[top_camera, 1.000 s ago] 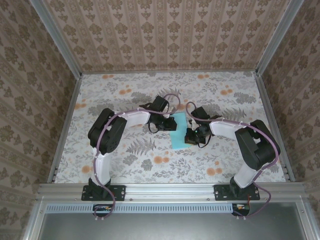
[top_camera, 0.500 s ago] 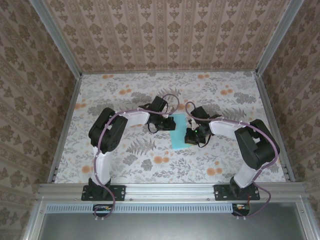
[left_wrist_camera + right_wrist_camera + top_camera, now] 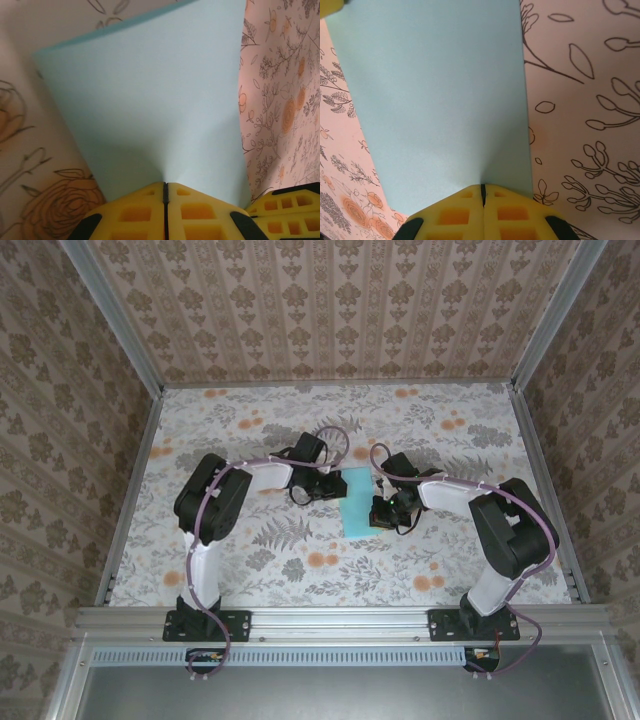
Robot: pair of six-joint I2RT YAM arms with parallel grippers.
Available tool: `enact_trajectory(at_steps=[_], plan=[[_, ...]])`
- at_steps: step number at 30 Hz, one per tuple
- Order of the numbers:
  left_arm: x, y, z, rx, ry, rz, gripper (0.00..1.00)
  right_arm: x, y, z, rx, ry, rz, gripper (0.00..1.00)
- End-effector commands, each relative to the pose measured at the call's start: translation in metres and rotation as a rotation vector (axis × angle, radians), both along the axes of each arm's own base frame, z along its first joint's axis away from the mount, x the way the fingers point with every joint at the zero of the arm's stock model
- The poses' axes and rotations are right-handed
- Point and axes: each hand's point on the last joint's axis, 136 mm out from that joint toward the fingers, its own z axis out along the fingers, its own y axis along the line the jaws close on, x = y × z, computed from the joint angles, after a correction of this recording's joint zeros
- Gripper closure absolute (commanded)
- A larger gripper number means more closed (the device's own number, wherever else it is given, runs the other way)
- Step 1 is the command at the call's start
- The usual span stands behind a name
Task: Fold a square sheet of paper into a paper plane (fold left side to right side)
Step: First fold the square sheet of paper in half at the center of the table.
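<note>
The left gripper point(image 3: 165, 186) is clamped on the left side of the paper point(image 3: 356, 505). The right gripper point(image 3: 482, 188) pinches its right side.

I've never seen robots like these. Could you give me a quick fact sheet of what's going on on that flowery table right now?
Surface: floral-patterned tabletop
Item: cyan-blue sheet of paper, plain and unprinted
Shape from above: a narrow strip, longer than it is wide
Place: mid-table, between the two arms
Left gripper: fingers closed, pinching the paper's left side
Right gripper: fingers closed, pinching the paper's right side
Number of paper layers: cannot tell
</note>
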Motion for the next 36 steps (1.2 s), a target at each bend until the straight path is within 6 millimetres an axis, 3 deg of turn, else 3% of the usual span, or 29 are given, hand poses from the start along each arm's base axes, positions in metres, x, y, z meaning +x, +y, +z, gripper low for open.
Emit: enact_trajectory(at_steps=[1, 16, 36], plan=[[0.022, 0.019, -0.019, 0.07, -0.008, 0.073, 0.92, -0.031, -0.027, -0.033, -0.159, 0.122, 0.013, 0.94], [0.07, 0.026, -0.02, 0.101, -0.055, 0.104, 0.91, -0.033, -0.026, -0.035, -0.149, 0.128, 0.011, 0.95], [0.115, 0.024, -0.017, 0.078, -0.074, 0.141, 0.89, -0.035, -0.021, -0.036, -0.128, 0.134, 0.007, 0.95]])
